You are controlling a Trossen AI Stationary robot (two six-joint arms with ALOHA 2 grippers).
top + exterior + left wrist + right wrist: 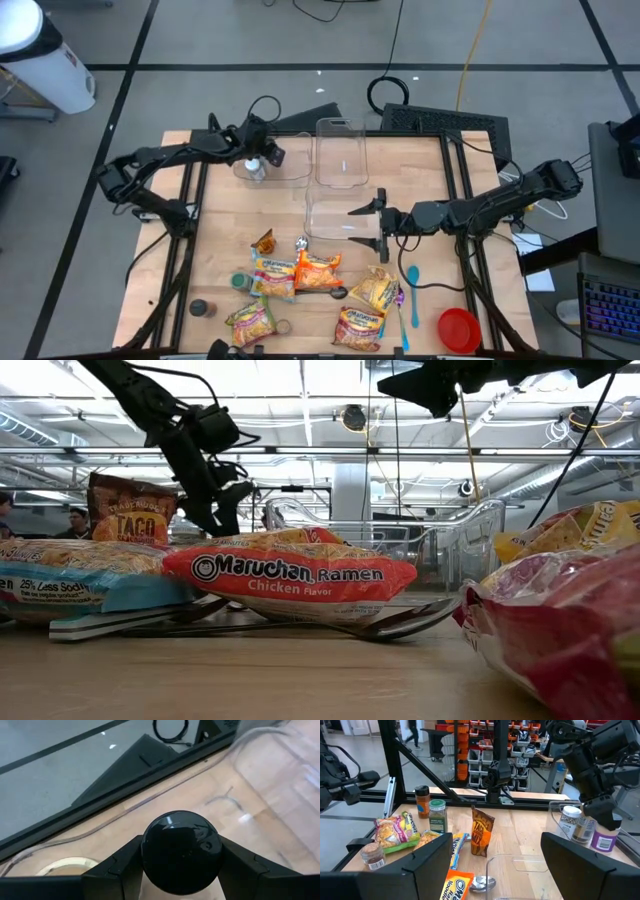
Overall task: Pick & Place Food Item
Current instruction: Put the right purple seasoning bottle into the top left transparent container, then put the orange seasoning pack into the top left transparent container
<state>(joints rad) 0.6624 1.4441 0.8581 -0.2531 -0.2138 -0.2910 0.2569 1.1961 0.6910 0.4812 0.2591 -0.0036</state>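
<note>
Your left gripper [181, 870] has its jaws clamped on a black-capped jar [181, 851]; your right gripper [381, 222] hangs with jaws wide, empty.

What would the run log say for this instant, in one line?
left gripper: shut on black-capped jar, over clear bin | right gripper: open, empty

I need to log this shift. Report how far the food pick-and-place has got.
Done: a white-lidded jar already sits in the far-left clear bin.
In hand: the left end effector grips a black-capped bottle over that bin.
Left: ramen packets, taco packet and spice jars lie unsorted; the right end effector hovers open over a clear bin.
</note>
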